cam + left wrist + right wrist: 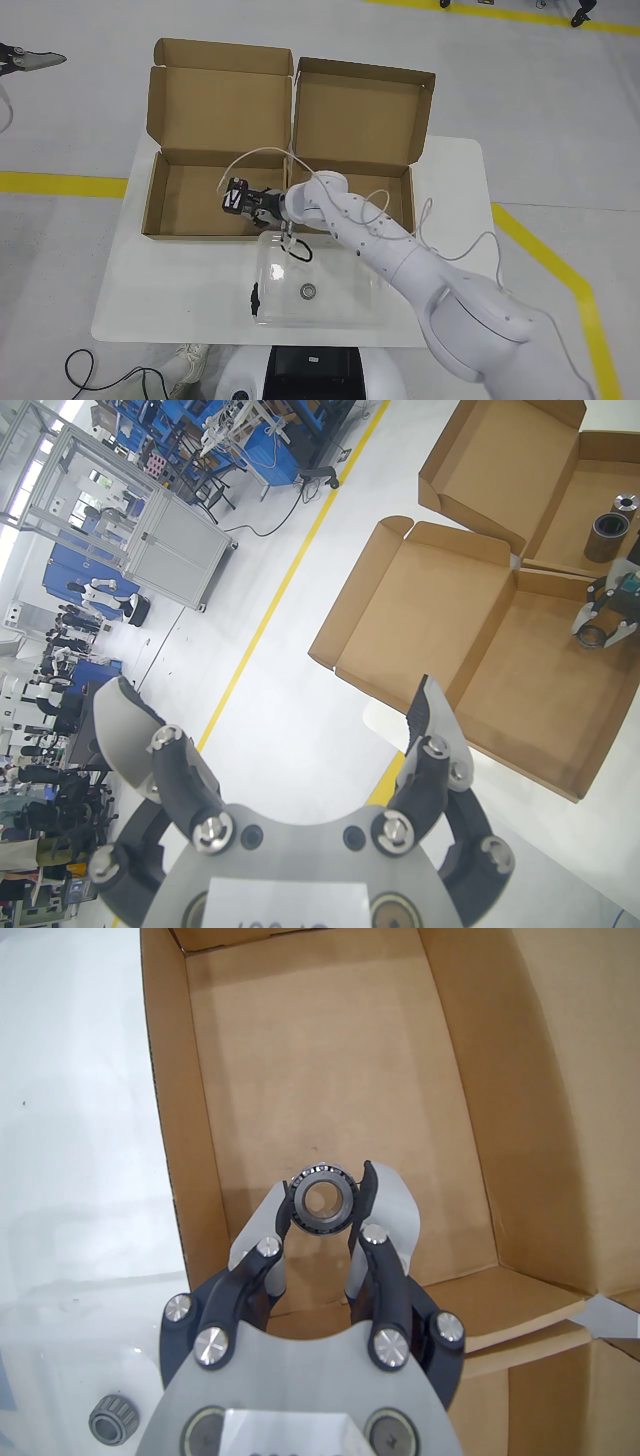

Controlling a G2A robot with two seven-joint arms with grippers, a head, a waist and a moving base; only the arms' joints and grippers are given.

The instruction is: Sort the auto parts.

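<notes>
A white desk (160,290) carries two open cardboard boxes side by side, lids folded back. The right arm stretches across to the left box (190,190). Its right pincer (325,1187) is clamped on a small dark roller bearing (320,1202), one finger on each side, the bearing's hole facing the wrist camera. The bearing is over the bare floor of the left box, towards the wall nearest the robot; it seems to be above the cardboard, though contact cannot be judged.

At the desk's near edge is a clear plastic tray (340,270) holding a second bearing (309,291).

The left pincer (272,705) is off to the side of the desk over the grey floor, its fingers wide apart and gripping nothing. In the right box (350,110) two short cylinders stand upright just beside each other, one dark (607,539) and one bright metal (625,506).
</notes>
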